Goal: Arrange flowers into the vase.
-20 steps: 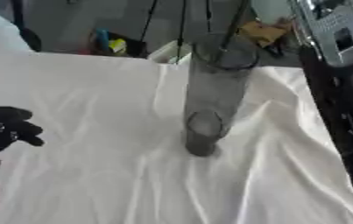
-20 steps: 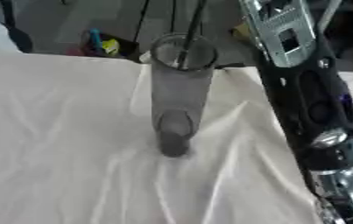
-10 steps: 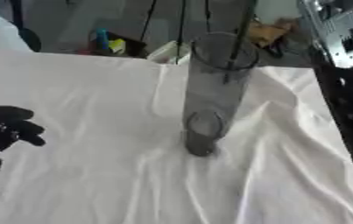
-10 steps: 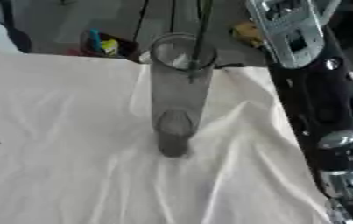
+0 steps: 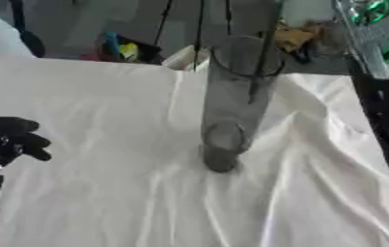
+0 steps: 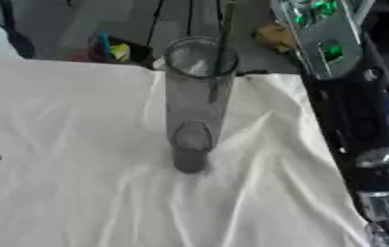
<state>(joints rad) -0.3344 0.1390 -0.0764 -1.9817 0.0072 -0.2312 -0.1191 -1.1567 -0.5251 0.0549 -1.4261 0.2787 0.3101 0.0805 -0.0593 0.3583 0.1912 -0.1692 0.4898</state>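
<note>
White cloth (image 5: 96,106) covers our tabletop, and it has lots of wrinkles near the middle. Behind it we see dark stands and some bright bits we cannot make out.

Our tall see-through vase (image 5: 235,106) stands upright on the cloth, well in from the far edge. A thin dark stem (image 5: 263,53) goes down into the open top of the vase. We cannot see a bloom on it, because the top runs out of view.

Our right arm (image 6: 349,120) reaches up along the right side, past the vase. Our right hand is out of view up there, so we cannot tell how it holds anything.

Our left hand (image 5: 7,140) waits at the left edge, well apart from the vase. Its fingers are stretched out and hold nothing.

We think the step now is sliding the stem down into the vase. To do it well, we should keep the stem straight up over the opening and lower it slowly. The vase is tall and thin, so a bump on the rim could tip it. Our left hand could come near to steady it.
</note>
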